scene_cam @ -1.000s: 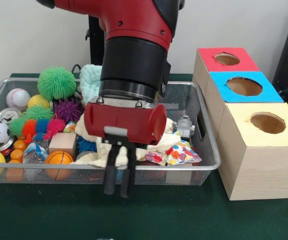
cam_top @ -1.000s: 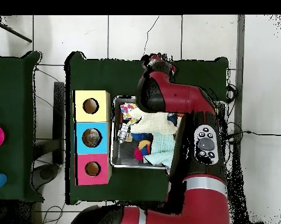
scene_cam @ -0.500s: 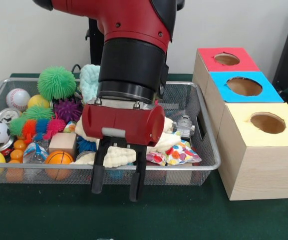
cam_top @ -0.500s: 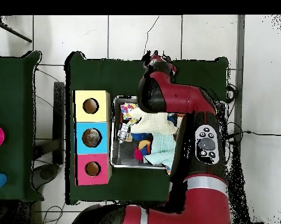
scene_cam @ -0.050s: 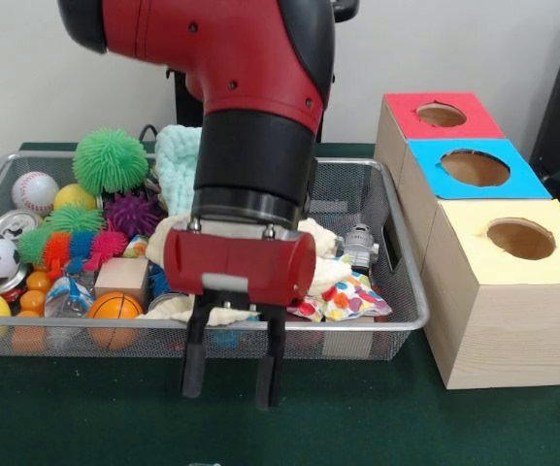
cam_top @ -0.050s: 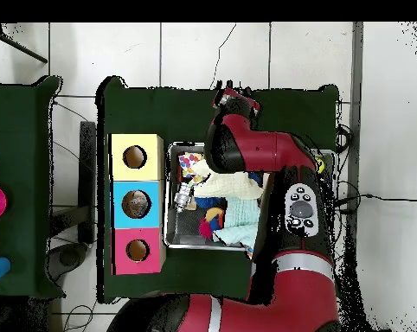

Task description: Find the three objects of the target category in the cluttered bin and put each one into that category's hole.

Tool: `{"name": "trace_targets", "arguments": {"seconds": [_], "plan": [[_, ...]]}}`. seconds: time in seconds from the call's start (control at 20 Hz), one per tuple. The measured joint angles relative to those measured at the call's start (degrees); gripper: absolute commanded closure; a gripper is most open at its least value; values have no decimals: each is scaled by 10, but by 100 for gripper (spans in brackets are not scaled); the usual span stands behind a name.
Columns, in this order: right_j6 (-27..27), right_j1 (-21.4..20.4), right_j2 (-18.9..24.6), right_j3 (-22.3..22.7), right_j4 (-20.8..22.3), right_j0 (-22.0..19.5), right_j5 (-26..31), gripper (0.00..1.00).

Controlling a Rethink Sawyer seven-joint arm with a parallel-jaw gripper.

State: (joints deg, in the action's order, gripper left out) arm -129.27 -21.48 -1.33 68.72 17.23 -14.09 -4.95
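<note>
Hanging spread and empty, jaws front the bin [scene_cam @ -0.050s: 357, 335], cream cloth [scene_cam @ -0.050s: 223, 309] behind.

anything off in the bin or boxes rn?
Nothing spilled or damaged. The only odd bit: the end effector hangs open and empty in front of the wire bin's near rim, not over the clutter. The three boxes stand in line, upright.

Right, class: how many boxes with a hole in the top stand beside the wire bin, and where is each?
3, in a row right of the bin in the front view: the yellow box nearest the camera, the blue box in the middle, the red box farthest back.
</note>
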Motion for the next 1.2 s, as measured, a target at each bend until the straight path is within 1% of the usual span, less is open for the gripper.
{"name": "trace_targets", "arguments": {"seconds": [0.3,0.35,0.7,0.85,1.0,1.2], "plan": [[0,33,-1,-8,15,0,-49,0],[0,46,-2,-12,16,0,-57,0],[0,72,-4,-20,17,0,-58,0],[0,77,4,-26,30,-6,-58,0],[0,78,25,-35,66,-28,-55,0],[0,78,43,-42,94,-50,-45,0]]}}
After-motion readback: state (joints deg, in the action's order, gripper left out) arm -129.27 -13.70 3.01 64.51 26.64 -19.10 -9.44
